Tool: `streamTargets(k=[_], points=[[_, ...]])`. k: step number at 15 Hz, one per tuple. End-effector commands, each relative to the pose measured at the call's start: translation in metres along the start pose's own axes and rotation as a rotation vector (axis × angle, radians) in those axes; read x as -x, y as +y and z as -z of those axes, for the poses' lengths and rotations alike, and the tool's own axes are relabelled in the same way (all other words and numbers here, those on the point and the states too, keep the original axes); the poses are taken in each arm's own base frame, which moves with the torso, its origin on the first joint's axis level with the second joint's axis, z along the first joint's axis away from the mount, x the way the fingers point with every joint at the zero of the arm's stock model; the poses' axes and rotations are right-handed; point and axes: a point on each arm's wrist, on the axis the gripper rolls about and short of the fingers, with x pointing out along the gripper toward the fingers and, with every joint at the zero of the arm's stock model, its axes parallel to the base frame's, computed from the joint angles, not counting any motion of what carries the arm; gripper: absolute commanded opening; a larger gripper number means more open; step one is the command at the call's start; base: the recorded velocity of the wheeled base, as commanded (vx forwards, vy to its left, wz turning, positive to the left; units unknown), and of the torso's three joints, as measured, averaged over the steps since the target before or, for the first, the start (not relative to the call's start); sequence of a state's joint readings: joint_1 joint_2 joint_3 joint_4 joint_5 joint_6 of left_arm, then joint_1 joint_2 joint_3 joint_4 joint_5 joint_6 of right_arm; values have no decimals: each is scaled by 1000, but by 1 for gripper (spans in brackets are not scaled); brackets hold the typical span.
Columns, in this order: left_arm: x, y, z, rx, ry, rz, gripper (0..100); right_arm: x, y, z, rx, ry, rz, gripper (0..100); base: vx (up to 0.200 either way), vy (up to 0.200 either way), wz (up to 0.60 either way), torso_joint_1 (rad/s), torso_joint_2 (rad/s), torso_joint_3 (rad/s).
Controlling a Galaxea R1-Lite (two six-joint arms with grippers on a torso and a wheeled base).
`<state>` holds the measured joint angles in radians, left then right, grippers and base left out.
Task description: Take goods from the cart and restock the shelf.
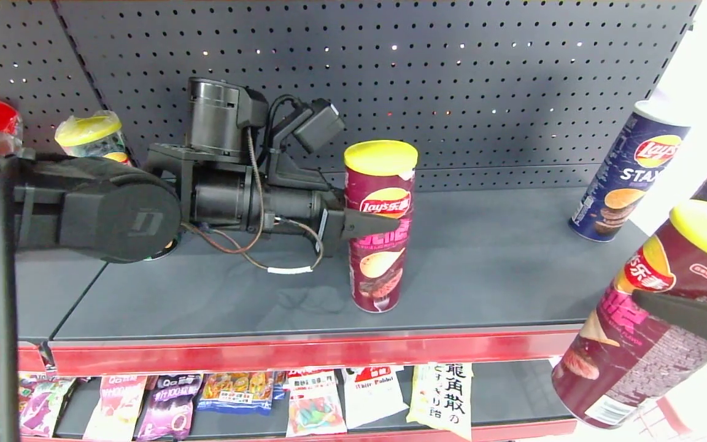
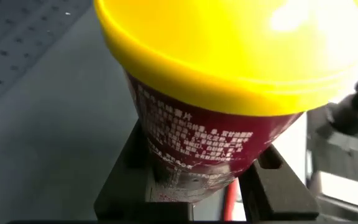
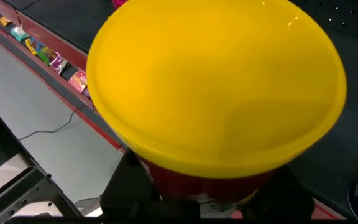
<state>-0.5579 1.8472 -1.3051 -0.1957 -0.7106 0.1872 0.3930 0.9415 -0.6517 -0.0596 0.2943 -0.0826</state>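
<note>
Two grippers each pinch a can. The left gripper (image 1: pixel 384 228) has its black jaws closed across the middle of a maroon cylindrical crisp can with a yellow plastic lid (image 1: pixel 378 270). This can stands upright with its base on the grey metal shelf deck (image 1: pixel 482 258), near the front edge and about midway along. In the left wrist view, the left gripper (image 2: pixel 194 183) clamps the can's body (image 2: pixel 191 134) below the lid.

The right gripper (image 1: pixel 654 304) grips a second maroon can with a yellow lid (image 1: pixel 629 362), held tilted off the shelf's right front corner and not touching the deck.

A dark blue crisp can (image 1: pixel 623 178) stands at the shelf's right rear, well apart from both. A yellow-lidded crisp can (image 1: pixel 89 135) sits at the left rear against the perforated grey back panel (image 1: pixel 452 61). Snack packets (image 1: pixel 316 405) line the tier below.
</note>
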Motion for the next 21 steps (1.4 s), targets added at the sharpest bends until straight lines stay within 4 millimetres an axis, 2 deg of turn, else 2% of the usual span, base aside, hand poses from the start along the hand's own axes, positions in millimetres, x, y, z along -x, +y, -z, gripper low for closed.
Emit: streamTargets(k=[1,13,21], points=[[7,-6,-1,-12,-4,2,0,0,0,0,0,1,-2,0,0,0,0,0,0,0],[10,-9,10,-80,18,41,0,1,1,1,3,-1,0,0,0,0,0,0,0,0],[11,-13,10,-97,19,40,0,1,0,1,3,-1,2,0,0,0,0,0,0,0]])
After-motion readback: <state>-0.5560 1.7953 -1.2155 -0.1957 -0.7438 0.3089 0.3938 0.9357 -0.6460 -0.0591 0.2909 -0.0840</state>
